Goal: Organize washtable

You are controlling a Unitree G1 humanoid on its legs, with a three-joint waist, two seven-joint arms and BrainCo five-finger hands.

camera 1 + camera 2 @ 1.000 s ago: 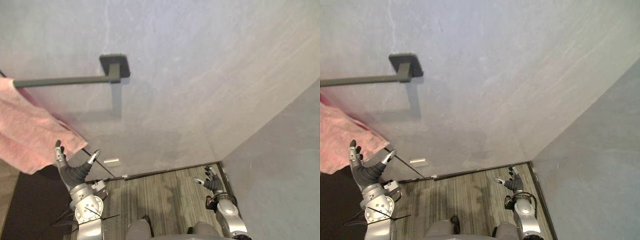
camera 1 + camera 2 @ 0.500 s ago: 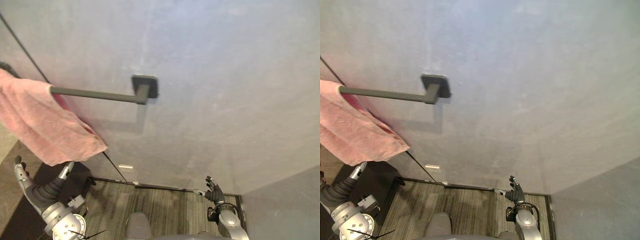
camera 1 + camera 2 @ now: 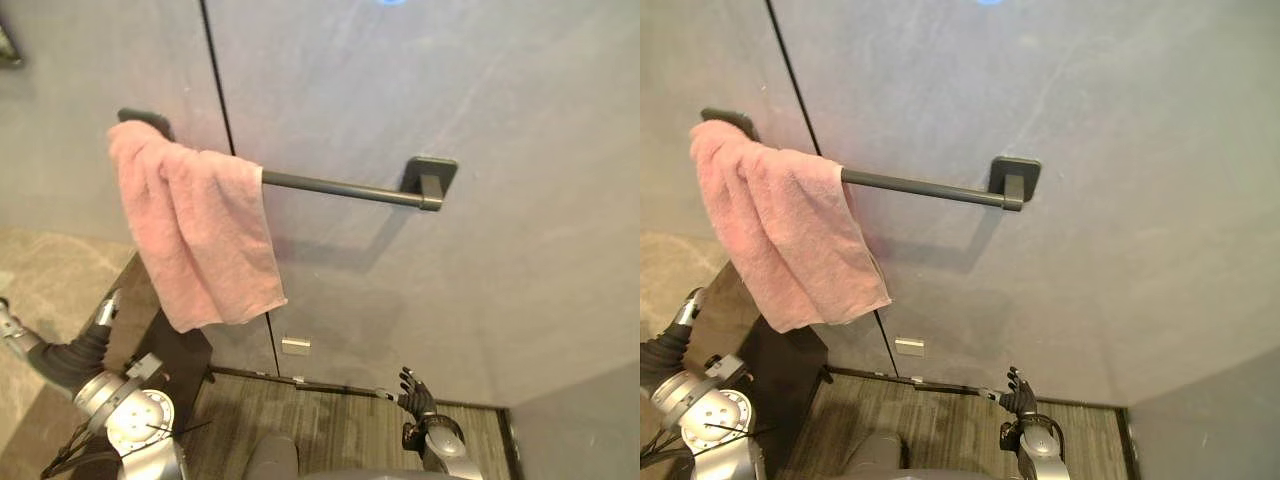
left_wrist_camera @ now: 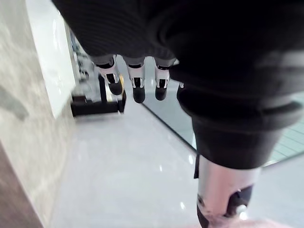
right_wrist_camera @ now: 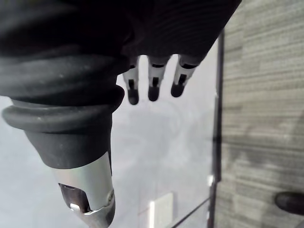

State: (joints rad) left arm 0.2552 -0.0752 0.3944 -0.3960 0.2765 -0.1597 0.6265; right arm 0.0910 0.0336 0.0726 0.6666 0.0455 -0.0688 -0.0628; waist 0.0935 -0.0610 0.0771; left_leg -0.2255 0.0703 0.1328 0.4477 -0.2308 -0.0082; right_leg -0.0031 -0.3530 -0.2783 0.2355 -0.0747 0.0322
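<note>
The pink towel [image 3: 205, 235] hangs draped over the left end of a dark wall bar [image 3: 340, 188]. Its folds fall against the grey wall [image 3: 480, 90] and across a thin dark vertical seam. The bar's right end is fixed to a square mount [image 3: 432, 178]. Below the towel and to its left, apart from it, the left hand [image 3: 62, 355] points upward, its fingers [image 4: 138, 88] straight and thumb spread, holding nothing. The right hand [image 3: 414, 392] sits low near the striped floor [image 3: 330, 430], its fingers [image 5: 153, 85] also straight and empty.
</note>
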